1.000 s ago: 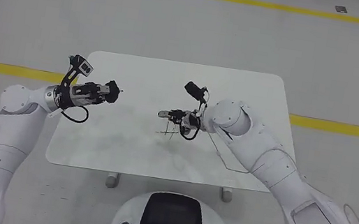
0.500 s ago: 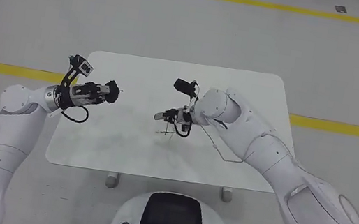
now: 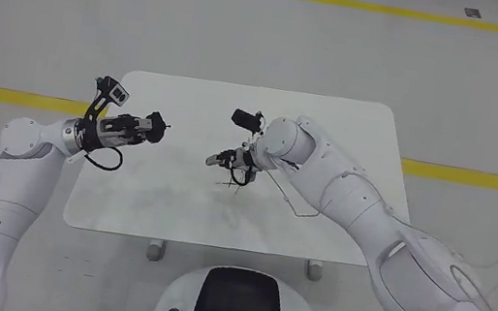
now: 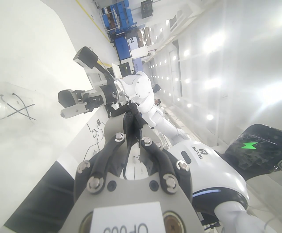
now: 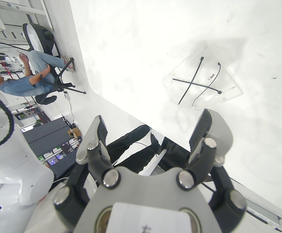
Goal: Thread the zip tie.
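Zip ties [image 5: 190, 83] crossed in clear tray [image 5: 231, 85]; right fingers [image 5: 199, 130] apart.

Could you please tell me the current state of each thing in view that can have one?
zip ties: three, loose and unthreaded, lying in the clear tray, one of them across both others.
clear tray: flat on the table, holding all three.
right claw: open and empty, above the table near the tray.
left claw: shut on a black strip, well apart from the tray.
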